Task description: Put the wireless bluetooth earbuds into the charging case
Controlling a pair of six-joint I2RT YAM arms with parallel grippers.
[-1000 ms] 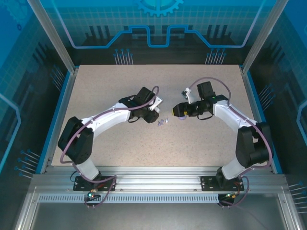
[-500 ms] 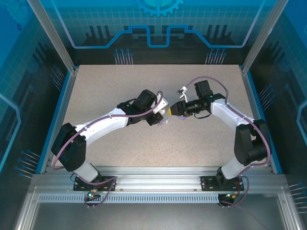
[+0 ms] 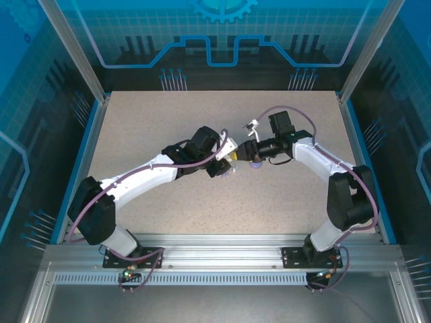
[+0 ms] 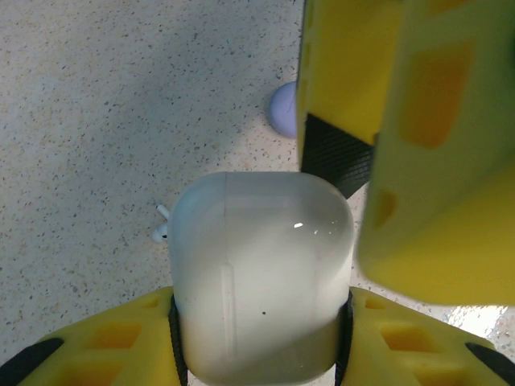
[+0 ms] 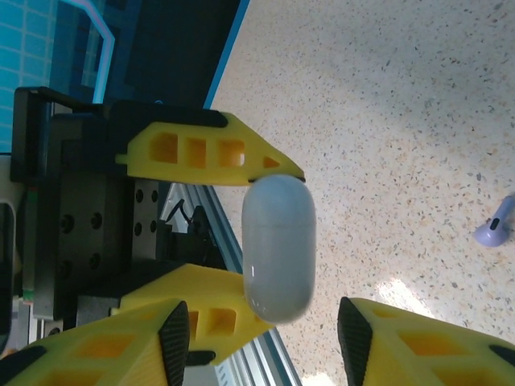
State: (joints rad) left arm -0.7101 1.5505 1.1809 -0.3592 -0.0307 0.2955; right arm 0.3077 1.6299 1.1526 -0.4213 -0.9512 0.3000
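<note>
The left gripper (image 4: 261, 326) clamps the charging case (image 4: 261, 241), its end at the right gripper's (image 5: 264, 322) parted jaws.

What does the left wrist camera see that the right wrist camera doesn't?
Left wrist view: a tiny white earbud lying on the table beside the charging case, and a round lavender shape half hidden behind a finger of the right gripper. Right wrist view: a lavender earbud with a stem at the picture's right edge, and the table's blue edge. Both: the charging case clamped in the left gripper, the right gripper open near it, and the table.
</note>
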